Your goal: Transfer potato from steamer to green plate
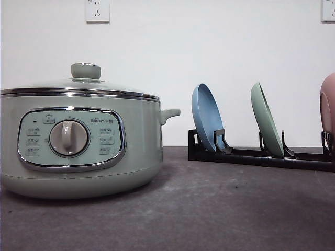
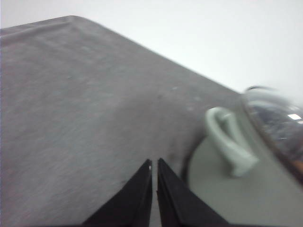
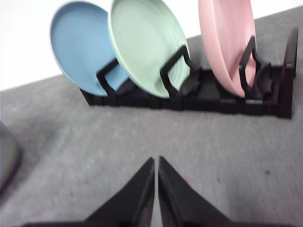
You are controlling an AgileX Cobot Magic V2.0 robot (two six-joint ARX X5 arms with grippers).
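The sage-green steamer (image 1: 78, 141) stands at the table's left with its glass lid (image 1: 78, 86) on; the potato is hidden. Its side handle (image 2: 227, 142) and lid edge appear in the left wrist view. The green plate (image 1: 267, 120) stands on edge in a black rack (image 1: 261, 156) at the right, between a blue and a pink plate; it is also plain in the right wrist view as the green plate (image 3: 147, 45). My left gripper (image 2: 154, 164) is shut, hovering over bare table beside the steamer's handle. Over the table in front of the rack, my right gripper (image 3: 156, 161) is shut and holds nothing.
A blue plate (image 1: 207, 117) and a pink plate (image 1: 328, 110) stand in the same rack. Grey cloth covers the table (image 1: 209, 209). A white wall with sockets is behind.
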